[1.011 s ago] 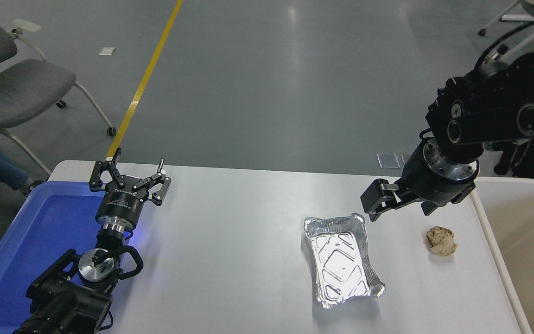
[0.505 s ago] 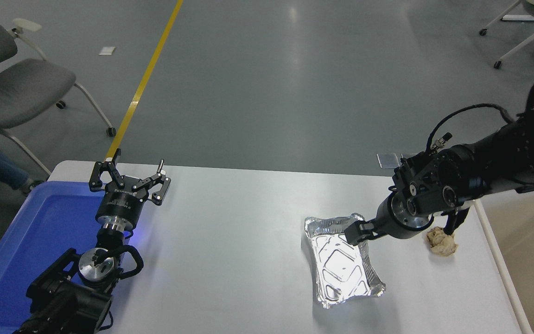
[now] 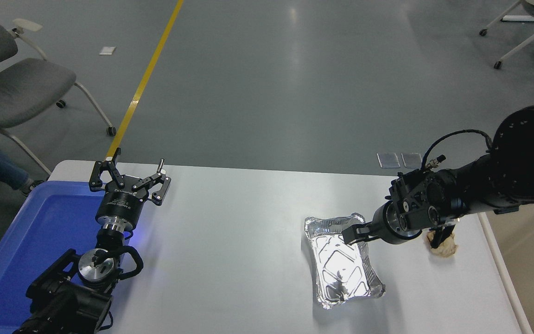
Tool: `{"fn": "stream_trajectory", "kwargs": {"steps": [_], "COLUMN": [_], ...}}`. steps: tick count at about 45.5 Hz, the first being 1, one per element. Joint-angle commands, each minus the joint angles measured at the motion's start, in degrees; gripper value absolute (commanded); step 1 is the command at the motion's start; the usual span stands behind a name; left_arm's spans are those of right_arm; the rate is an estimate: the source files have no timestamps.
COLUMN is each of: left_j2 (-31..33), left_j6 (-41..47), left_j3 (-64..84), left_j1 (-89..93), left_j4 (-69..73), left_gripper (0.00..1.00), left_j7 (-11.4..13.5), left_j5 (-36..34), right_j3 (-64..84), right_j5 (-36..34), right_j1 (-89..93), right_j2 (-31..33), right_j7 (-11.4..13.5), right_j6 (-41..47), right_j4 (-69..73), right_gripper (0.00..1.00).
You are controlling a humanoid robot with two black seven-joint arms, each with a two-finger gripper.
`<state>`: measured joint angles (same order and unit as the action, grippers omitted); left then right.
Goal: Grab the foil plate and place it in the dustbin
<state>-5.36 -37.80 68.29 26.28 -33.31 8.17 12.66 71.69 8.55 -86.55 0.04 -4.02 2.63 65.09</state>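
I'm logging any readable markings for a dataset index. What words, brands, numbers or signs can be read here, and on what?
None can be read with confidence.
Left tool: small white print on its black body, too small and blurred to read.
Foil plate: embossed diamond pattern only, no text.
Right tool, blue tray, table: no visible lettering.

White table [image 3: 230,241] under me, plain top, rounded far-left corner. Foil plate [image 3: 341,262] lies flat on it, right of centre, long side running away from me, crinkled rim up, diamond pattern showing on its base. Crumpled brown paper ball [image 3: 444,246] sits near the right edge, just right of the plate's far end, partly hidden behind my arm. Blue tray [image 3: 26,241] covers the left end, overhanging the near-left side.
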Motion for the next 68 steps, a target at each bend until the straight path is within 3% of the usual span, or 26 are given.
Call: {"fn": "stream_trajectory", "kwargs": {"steps": [1, 34, 39, 47, 55, 56, 58, 59, 68], "left_j2": [0.0, 0.0, 0.0, 0.0, 0.0, 0.0, 0.0, 0.0, 0.0], "left_j6": [0.0, 0.0, 0.0, 0.0, 0.0, 0.0, 0.0, 0.0, 0.0], "left_j3": [0.0, 0.0, 0.0, 0.0, 0.0, 0.0, 0.0, 0.0, 0.0], "left_j1": [0.0, 0.0, 0.0, 0.0, 0.0, 0.0, 0.0, 0.0, 0.0], "left_j4": [0.0, 0.0, 0.0, 0.0, 0.0, 0.0, 0.0, 0.0, 0.0], "left_gripper": [0.99, 0.99, 0.99, 0.99, 0.99, 0.99, 0.99, 0.99, 0.99], "left_j7": [0.0, 0.0, 0.0, 0.0, 0.0, 0.0, 0.0, 0.0, 0.0], "left_j5": [0.0, 0.0, 0.0, 0.0, 0.0, 0.0, 0.0, 0.0, 0.0], "right_j3": [0.4, 0.7, 0.6, 0.6, 0.7, 0.7, 0.8, 0.8, 1.2], "right_j5": [0.2, 0.3, 0.3, 0.7, 0.6, 0.6, 0.7, 0.8, 0.7], "right_j1": [7.4, 15.2, 15.1, 14.9, 14.7, 14.7, 14.7, 14.7, 14.0], "right_j2": [0.0, 0.0, 0.0, 0.0, 0.0, 0.0, 0.0, 0.0, 0.0], "right_j7": [0.1, 0.5, 0.5, 0.5, 0.5, 0.4, 0.4, 0.4, 0.2], "right_j6": [-1.7, -2.2, -2.5, -2.5, -2.3, -2.3, -2.3, -2.3, -2.1], "right_j4": [-6.5, -13.1, -13.1, -13.1, -12.9, -12.9, -12.8, -12.8, -12.4], "right_gripper": [1.00, 0.97, 0.85, 0.52, 0.37, 0.31, 0.07, 0.00, 0.00]}}
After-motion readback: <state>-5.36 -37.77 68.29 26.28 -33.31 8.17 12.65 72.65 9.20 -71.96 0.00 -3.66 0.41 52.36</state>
